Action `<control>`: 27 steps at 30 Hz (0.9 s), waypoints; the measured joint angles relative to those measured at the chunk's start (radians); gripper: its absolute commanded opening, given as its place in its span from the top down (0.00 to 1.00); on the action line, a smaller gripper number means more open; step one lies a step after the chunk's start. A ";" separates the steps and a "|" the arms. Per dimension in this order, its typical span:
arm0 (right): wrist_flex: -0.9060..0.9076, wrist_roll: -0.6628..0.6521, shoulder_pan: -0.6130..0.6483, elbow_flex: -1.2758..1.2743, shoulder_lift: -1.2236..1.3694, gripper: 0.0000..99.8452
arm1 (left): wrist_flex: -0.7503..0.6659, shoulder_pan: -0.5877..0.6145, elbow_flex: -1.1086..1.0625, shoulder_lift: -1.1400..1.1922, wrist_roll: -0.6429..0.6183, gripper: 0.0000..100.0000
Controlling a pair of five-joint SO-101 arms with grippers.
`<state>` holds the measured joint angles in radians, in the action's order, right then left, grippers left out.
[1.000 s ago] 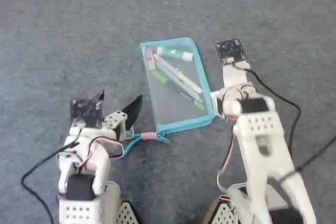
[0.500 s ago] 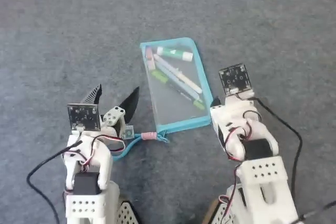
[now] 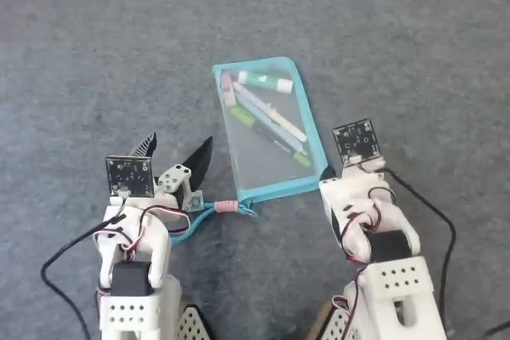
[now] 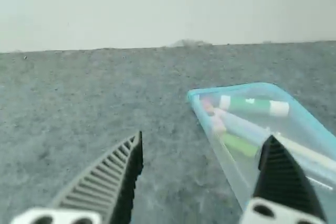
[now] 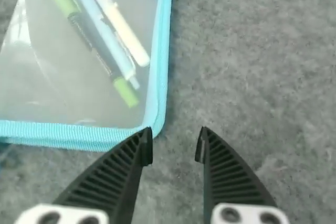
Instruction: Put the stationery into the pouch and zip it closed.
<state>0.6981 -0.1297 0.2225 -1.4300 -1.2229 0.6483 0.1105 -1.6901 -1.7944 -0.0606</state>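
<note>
Left pincer [image 3: 180,142]: standing wide open, gripping nothing. Both dark fingers [image 4: 113,182] are hovering over the grey desk [image 3: 96,61].

The pouch [image 3: 267,129] is lying flat ahead of this pincer, off to the side facing the other arm. Its near long edge is showing just past the inner finger in the left wrist view. It is apart from both fingers.

The pink zip pull [image 3: 227,206] is sitting at the pouch's near corner, beside and slightly behind the left pincer's inner finger. A teal strap [image 3: 195,216] is running from the pull back toward the left arm's wrist. I cannot tell whether the strap is touching the arm.

Right pincer [image 5: 173,142]: jaws parted by a narrow gap, holding nothing. The gap is showing bare desk.

The pouch's teal-edged corner [image 5: 157,114] is lying just ahead of the tip of this pincer's inner finger. I cannot tell whether they are touching. The rest of the pouch is stretching away ahead of that finger.

The stationery [image 5: 113,30] is lying inside the clear pouch: several pens slanting side by side and a green-and-white stick [image 3: 265,80] at the far end. Only the far end of it is well ahead of both pincers.
</note>
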 measured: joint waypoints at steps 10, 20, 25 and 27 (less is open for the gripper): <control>-0.080 0.000 0.002 -0.207 -0.216 0.86 | 0.000 0.000 0.000 0.000 0.000 0.66; 0.020 0.003 0.002 -0.242 -0.453 0.86 | 0.002 0.000 0.000 0.000 0.000 0.66; 0.155 0.003 0.002 -0.241 -0.480 0.86 | 0.002 0.000 0.000 0.000 0.000 0.66; 0.213 0.003 0.002 -0.241 -0.480 0.86 | 0.002 0.000 0.000 0.000 0.000 0.66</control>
<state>0.9114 -0.1266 0.2240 -1.6709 -1.7031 0.6498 0.1105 -1.6901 -1.7944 -0.0606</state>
